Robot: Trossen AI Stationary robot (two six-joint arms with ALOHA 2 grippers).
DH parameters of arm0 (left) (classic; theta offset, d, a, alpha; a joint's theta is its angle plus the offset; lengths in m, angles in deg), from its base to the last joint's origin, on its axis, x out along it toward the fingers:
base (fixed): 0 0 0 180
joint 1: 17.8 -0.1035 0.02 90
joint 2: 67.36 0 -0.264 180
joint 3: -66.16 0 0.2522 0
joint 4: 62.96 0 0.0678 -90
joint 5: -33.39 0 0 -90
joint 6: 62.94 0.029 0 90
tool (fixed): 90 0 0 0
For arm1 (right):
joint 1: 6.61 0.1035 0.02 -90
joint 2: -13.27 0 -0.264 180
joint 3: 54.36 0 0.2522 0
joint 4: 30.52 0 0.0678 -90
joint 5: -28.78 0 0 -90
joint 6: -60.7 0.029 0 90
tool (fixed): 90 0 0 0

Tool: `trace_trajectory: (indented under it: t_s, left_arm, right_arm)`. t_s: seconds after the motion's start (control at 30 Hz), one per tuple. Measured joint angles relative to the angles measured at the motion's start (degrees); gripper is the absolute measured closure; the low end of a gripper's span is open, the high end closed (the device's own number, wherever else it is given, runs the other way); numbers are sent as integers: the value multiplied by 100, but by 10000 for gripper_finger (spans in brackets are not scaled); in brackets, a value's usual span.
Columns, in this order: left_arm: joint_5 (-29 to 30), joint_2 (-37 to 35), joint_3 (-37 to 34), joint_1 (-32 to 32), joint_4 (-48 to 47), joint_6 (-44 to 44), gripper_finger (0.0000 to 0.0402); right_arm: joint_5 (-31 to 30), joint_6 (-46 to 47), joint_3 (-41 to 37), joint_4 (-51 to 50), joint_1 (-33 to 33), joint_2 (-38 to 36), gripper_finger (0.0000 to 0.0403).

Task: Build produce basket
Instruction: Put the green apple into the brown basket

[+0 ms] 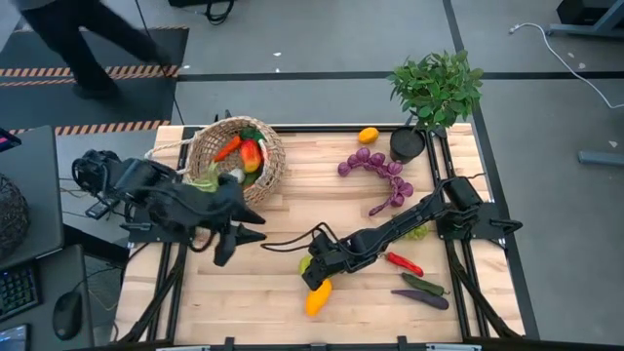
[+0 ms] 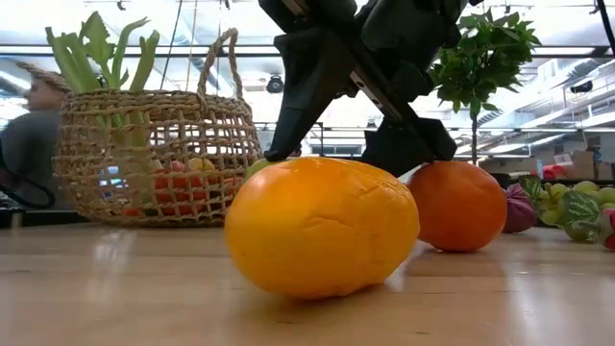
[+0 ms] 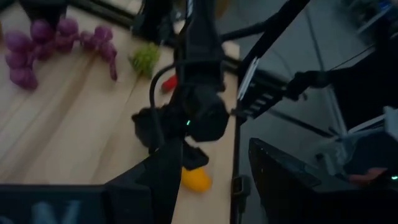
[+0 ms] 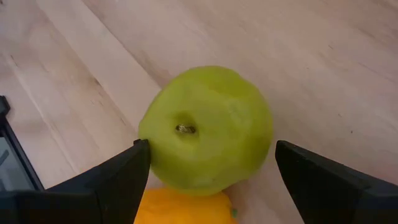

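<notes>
The tan wicker basket [image 1: 234, 156] stands at the table's far left and holds a leek [image 2: 106, 48], a carrot and other produce. A round green fruit [image 4: 208, 127] lies near the table's middle, next to a yellow fruit [image 1: 317, 297] on its near side. My right gripper [image 1: 314, 269] is open and slants down over the green fruit, one finger on each side of it. My left gripper [image 1: 244, 242] hangs open and empty above the table, on the basket's near side. My right gripper comes at the green fruit from above on a slant. One finger [image 4: 134, 168] stands right at the fruit's side and I cannot tell whether it touches. The other finger [image 4: 305, 174] is clear of it. The fruit rests on the table.
Purple grapes [image 1: 375, 171], an orange [image 1: 368, 136] and a potted plant [image 1: 434, 88] stand at the far right. A red chili [image 1: 405, 263], a cucumber [image 1: 422, 284] and an eggplant [image 1: 419, 298] lie at the near right. A person [image 2: 29, 125] shows behind the basket.
</notes>
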Motion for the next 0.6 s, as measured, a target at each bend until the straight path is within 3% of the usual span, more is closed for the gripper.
trace_trajectory:
  t_s: [0.6]
  left_arm:
    - [-326,666,-1,90,-259,-309,216]
  right_arm:
    - [-18,-333,13,525,-36,50,55]
